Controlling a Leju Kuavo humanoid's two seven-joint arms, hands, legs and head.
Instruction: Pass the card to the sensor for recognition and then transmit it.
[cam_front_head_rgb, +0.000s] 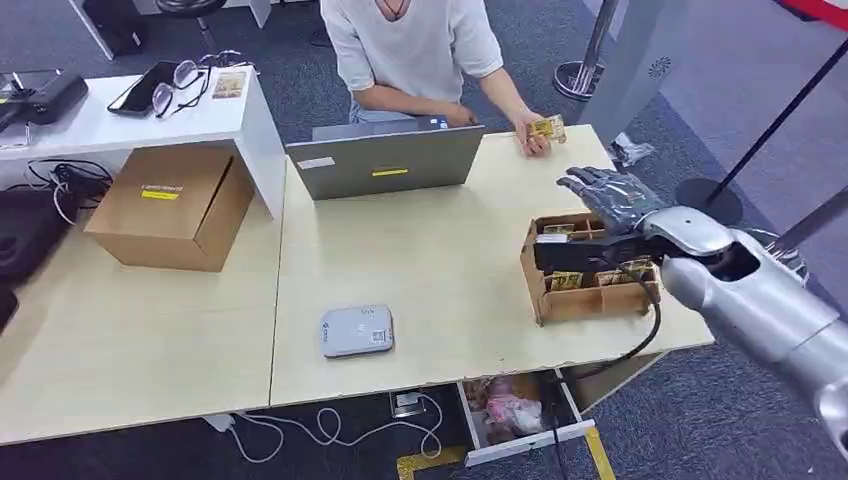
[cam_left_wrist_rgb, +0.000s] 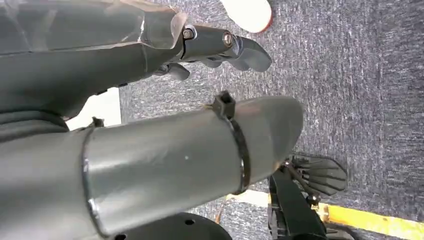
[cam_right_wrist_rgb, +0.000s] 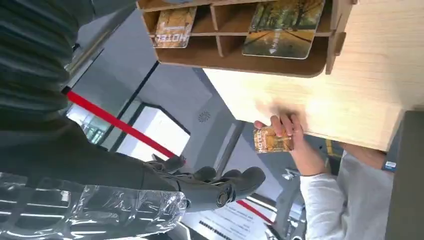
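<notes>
A person's hand holds a yellow hotel card (cam_front_head_rgb: 546, 129) (cam_right_wrist_rgb: 271, 139) at the table's far right edge. My right hand (cam_front_head_rgb: 610, 194) (cam_right_wrist_rgb: 210, 185) hovers with fingers spread and nothing in it, just short of that card and above the wooden card holder (cam_front_head_rgb: 588, 268) (cam_right_wrist_rgb: 240, 50). The holder has several compartments with more hotel cards (cam_right_wrist_rgb: 283, 27) in them. The grey sensor box (cam_front_head_rgb: 357, 331) lies near the table's front edge, left of the holder. My left hand (cam_left_wrist_rgb: 220, 47) hangs over the carpet with its fingers extended and nothing in them.
A grey laptop (cam_front_head_rgb: 390, 160) stands open in front of the seated person (cam_front_head_rgb: 410, 45). A cardboard box (cam_front_head_rgb: 170, 205) sits on the left table, with a white shelf (cam_front_head_rgb: 130, 115) behind it holding a phone and glasses. An open drawer (cam_front_head_rgb: 520, 410) and cables hang below the table's front edge.
</notes>
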